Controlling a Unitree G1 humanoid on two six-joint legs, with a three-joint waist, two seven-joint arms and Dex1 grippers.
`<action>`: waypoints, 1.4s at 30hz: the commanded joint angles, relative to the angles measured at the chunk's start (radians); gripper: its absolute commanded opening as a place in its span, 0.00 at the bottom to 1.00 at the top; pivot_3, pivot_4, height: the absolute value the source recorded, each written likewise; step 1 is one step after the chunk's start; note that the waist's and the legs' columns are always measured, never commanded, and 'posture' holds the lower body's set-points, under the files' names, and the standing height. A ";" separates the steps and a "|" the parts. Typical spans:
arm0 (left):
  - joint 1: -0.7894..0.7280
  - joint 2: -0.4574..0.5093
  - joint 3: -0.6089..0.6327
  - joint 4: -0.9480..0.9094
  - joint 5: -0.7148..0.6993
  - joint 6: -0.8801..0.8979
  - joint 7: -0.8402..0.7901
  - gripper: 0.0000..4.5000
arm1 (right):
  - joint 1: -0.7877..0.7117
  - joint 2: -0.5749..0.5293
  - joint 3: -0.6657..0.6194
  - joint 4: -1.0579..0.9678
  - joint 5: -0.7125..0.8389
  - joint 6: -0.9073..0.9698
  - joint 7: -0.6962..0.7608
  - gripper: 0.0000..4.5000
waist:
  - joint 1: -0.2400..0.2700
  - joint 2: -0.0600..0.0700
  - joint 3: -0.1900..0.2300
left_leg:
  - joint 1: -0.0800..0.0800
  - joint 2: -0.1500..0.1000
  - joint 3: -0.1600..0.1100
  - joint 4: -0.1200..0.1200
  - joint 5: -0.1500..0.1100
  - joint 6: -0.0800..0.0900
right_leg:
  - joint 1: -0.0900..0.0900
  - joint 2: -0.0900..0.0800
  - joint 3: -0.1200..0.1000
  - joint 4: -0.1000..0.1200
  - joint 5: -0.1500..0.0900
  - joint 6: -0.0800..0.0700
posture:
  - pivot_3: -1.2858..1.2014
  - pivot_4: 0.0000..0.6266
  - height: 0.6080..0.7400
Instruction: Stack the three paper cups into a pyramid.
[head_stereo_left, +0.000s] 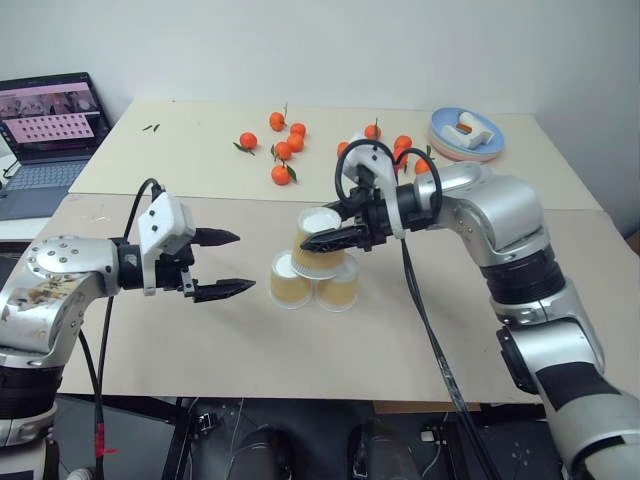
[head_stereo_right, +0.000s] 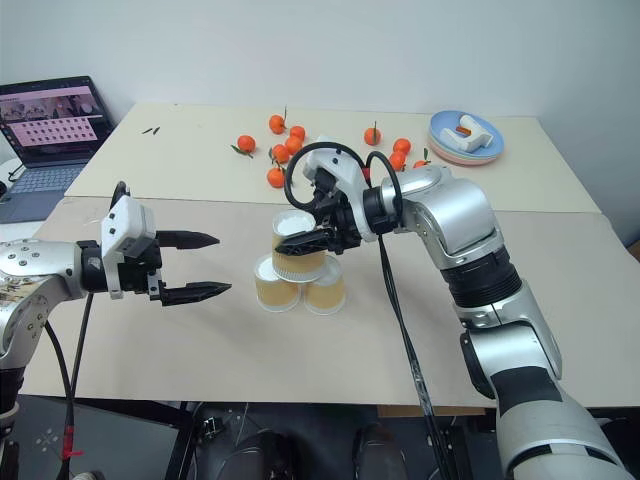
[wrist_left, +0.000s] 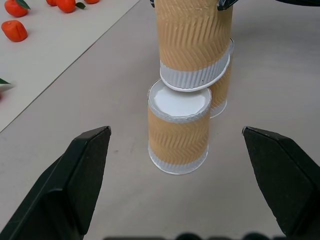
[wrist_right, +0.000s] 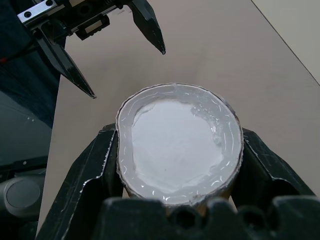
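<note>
1. Nearest you, your left gripper (head_stereo_left: 228, 264) hangs above the front table (head_stereo_left: 300, 350) with its two black fingers spread wide and nothing between them; its tips point toward the cups, apart from them

2. Just past those tips, two paper cups stand upside down on the front table, side by side and touching: the left base cup (head_stereo_left: 287, 280) and the right base cup (head_stereo_left: 338, 284)

3. Your right gripper (head_stereo_left: 340, 240) reaches in from the right and is closed on the top cup (head_stereo_left: 318, 242), one finger on each side of its tan wall; the wrist view shows that cup's white base squeezed slightly oval between the fingers

4. The top cup is upside down above the two base cups, over the seam between them; in the left wrist view its rim (wrist_left: 196, 80) overlaps the left base cup's base, but you cannot tell whether it rests there

5. Farther back on the rear table, tangerines (head_stereo_left: 285, 150) lie scattered, with a stack of plates (head_stereo_left: 466, 135) toward the right; a laptop (head_stereo_left: 50, 125) sits beyond that table's left edge
</note>
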 joint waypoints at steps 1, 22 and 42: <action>-0.017 0.005 0.011 -0.006 -0.009 -0.015 -0.006 1.00 | 0.003 -0.014 -0.004 0.001 -0.008 -0.019 -0.001 0.78 | 0.000 0.000 0.000 | 0.000 0.000 0.000 0.000 0.000 0.000 | 0.000 0.000 0.000 0.000 0.000 0.000 | 0.52 0.24 0.54; 0.013 -0.135 0.130 0.001 -0.031 0.042 0.245 1.00 | -0.251 -0.015 -0.465 0.146 0.199 0.102 -0.274 1.00 | 0.005 -0.004 -0.003 | 0.001 0.000 0.000 -0.001 0.000 0.000 | 0.001 0.000 0.000 -0.001 0.000 0.000 | 0.52 0.24 0.54; 0.137 -0.634 0.329 0.209 0.337 -0.281 1.168 1.00 | 0.574 0.089 -0.546 0.285 -0.227 -0.583 -0.933 1.00 | -0.003 -0.004 -0.005 | 0.013 -0.006 -0.002 -0.005 0.003 0.001 | 0.013 -0.007 0.001 0.002 0.000 0.003 | 0.52 0.24 0.54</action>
